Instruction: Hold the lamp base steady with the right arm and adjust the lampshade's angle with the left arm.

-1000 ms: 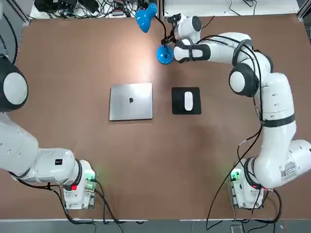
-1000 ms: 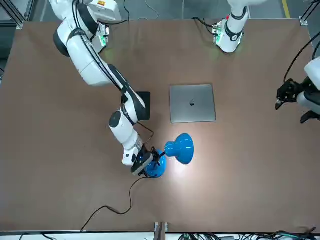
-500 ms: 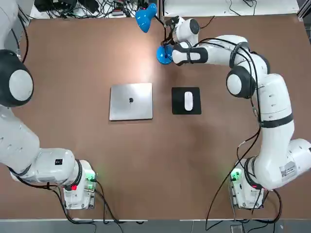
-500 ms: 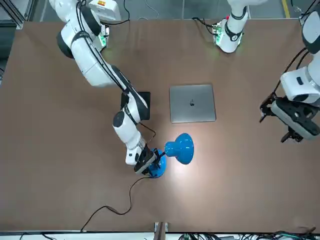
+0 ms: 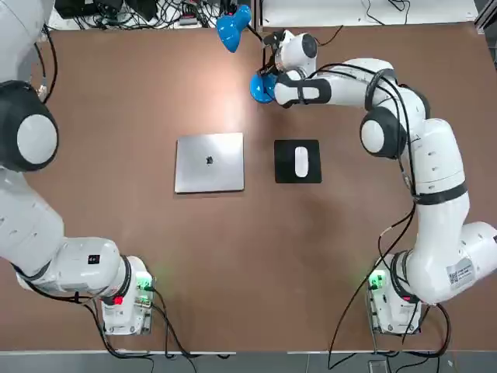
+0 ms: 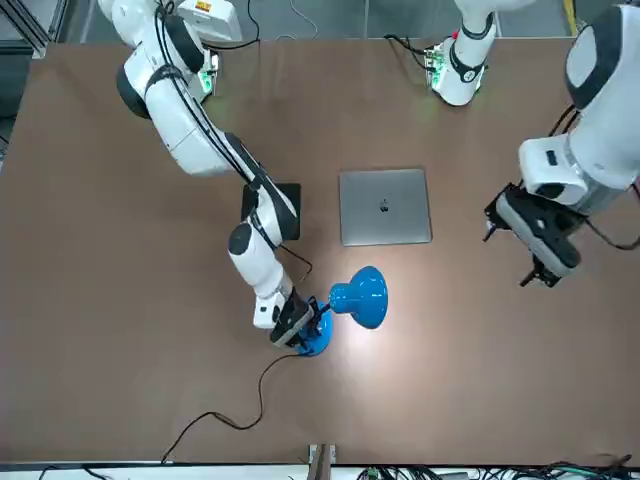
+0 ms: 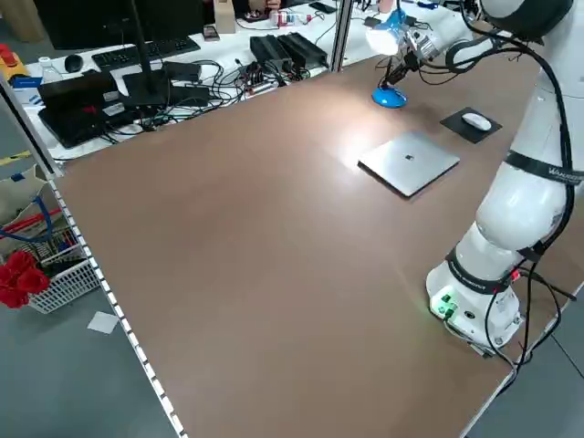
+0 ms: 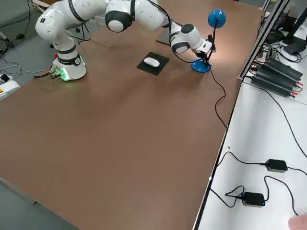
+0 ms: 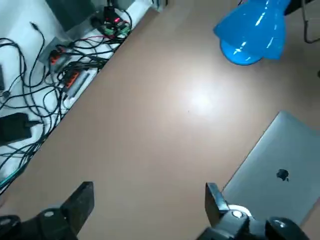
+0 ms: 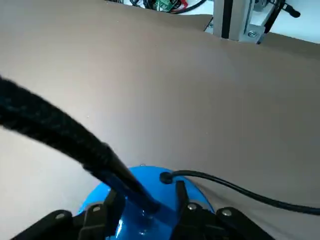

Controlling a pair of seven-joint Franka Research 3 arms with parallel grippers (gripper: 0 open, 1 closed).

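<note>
Okay, watch your right gripper [image 10: 150, 195], at the lamp base [image 10: 145, 175] near the table's far edge; can't tell if it's grasping. If the hold is loose, pushing the lampshade [image 6: 368, 298] could twist or tip the lamp. The cord [image 10: 225, 185] runs close by and might snag. Your left gripper [image 9: 150, 187] is released, fingers apart, off to the shade's left; coming in too low or fast, it could knock the shade or hit your right arm.
</note>
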